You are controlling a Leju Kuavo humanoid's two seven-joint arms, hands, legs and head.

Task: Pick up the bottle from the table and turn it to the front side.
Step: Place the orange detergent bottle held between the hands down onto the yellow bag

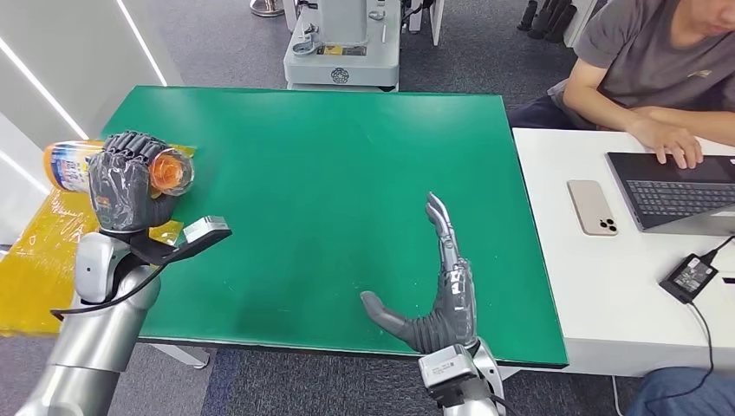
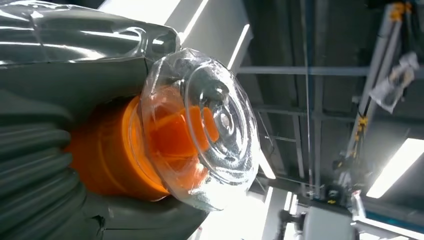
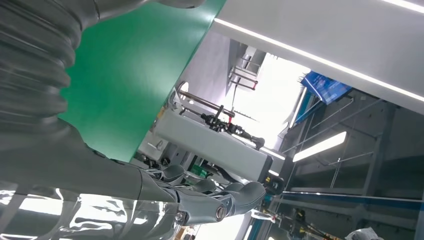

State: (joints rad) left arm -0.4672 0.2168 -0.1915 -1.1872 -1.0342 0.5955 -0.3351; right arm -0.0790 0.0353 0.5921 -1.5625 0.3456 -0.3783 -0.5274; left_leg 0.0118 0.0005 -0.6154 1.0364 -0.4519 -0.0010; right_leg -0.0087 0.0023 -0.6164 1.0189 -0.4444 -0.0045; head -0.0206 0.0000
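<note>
Holding the bottle (image 1: pixel 121 165) up off the green worktop (image 1: pixel 329 199), my left hand (image 1: pixel 126 182) has its fingers wrapped tight around the middle of it. The bottle lies on its side in the air, over the left edge of the worktop, with its orange end and clear cap (image 2: pixel 200 135) pointing toward the middle. From the left wrist I see that clear cap up close, with orange inside it. Under that arm sits something yellow and shiny (image 1: pixel 35 251). Further right, my right hand (image 1: pixel 438 290) is flat and open above the near edge of the worktop, fingers straight and thumb out, holding nothing. On the far right a person (image 1: pixel 650 61) types on a laptop (image 1: pixel 680 186) at a white desk (image 1: pixel 572 286), with a phone (image 1: pixel 592 206) beside it.
</note>
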